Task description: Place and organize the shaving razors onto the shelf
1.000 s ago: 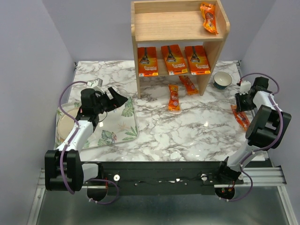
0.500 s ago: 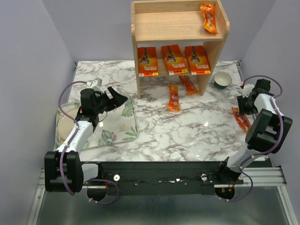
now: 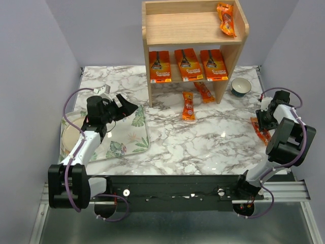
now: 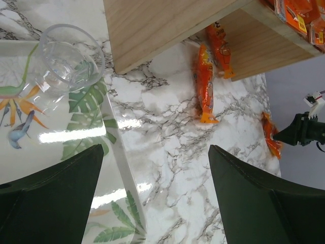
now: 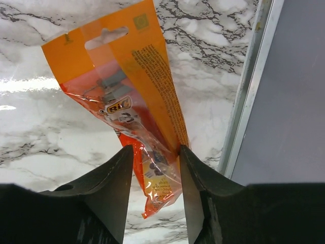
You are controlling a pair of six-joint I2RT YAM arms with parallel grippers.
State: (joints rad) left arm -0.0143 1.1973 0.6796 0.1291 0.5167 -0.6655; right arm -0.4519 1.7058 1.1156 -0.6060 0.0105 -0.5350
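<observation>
Top view: right gripper (image 3: 262, 118) over a razor pack (image 3: 261, 133) at the table's (image 3: 203, 145) right edge, well apart from the shelf (image 3: 239, 40); left wrist view: left gripper (image 4: 155, 152), jaws wide open and empty; right wrist view: jaws straddle the pack's (image 5: 122, 86) end, grip indeterminate, so the slick pack may slip or pivot.

Surface finishes. The table (image 3: 213, 140) has a polished, stone-look top, white with grey veining and glossy enough to mirror the lamps; a dull metal strip (image 5: 250, 86) edges it. The shelf (image 3: 195, 29) is pale wood, matt, with fine grain. The wide razor packs (image 3: 188, 64) are smooth orange card; the narrow razor pack (image 5: 127, 101) joins orange card to clear, crinkled, shiny plastic film. The leaf-printed tray (image 4: 76, 137) is hard and high-gloss. The cup (image 4: 68, 56) is transparent smooth plastic. The bowl (image 3: 240, 86) looks glazed. The right gripper (image 5: 156, 162) and left gripper (image 4: 155, 152) have matt black plastic fingers (image 5: 101, 198).
</observation>
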